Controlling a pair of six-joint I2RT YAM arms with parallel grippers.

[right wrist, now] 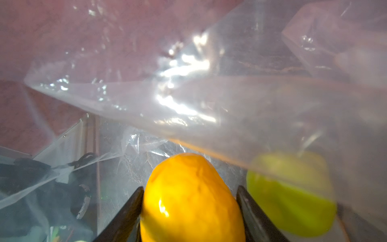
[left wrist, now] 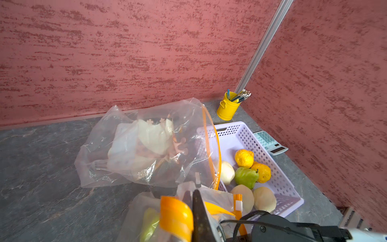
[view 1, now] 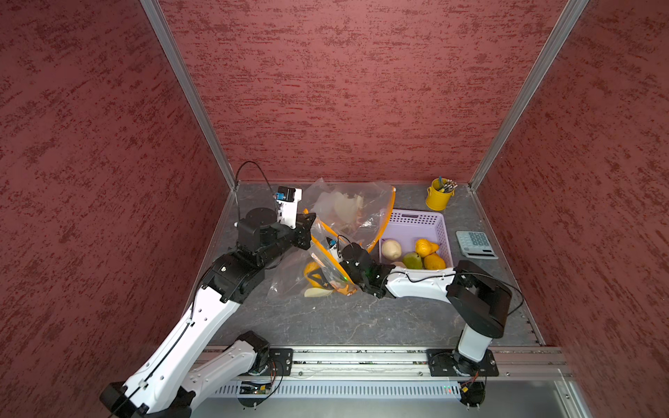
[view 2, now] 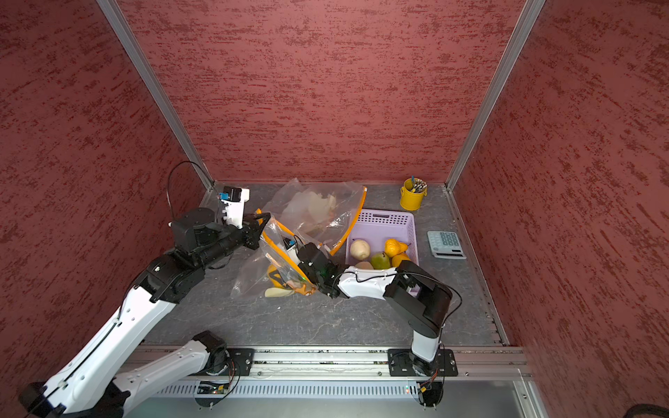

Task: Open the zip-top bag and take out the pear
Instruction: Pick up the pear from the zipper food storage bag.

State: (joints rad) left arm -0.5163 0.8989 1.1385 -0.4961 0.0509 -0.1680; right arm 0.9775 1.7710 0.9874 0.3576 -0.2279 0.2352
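Reaching inside the opened zip-top bag (view 1: 289, 277), the right gripper (right wrist: 189, 188) presses its half-spread jaws against both sides of the yellow pear (right wrist: 191, 207), which lies between them with its long axis running out past the fingertips; the stem end cannot be made out. The left gripper (view 1: 310, 231), fully closed, pinches the bag's orange zip edge. Judged remaining: lifting the pear clear.

Pear (right wrist: 191, 199) between right jaws: glossy yellow-orange. Green pear (right wrist: 291, 201) beside them. Bag (right wrist: 188, 104) around jaws: clear. Basket (view 1: 416, 217): lilac, dotted holes. Desk (view 1: 344, 318): grey, veined. Walls (view 1: 344, 90): mottled red.
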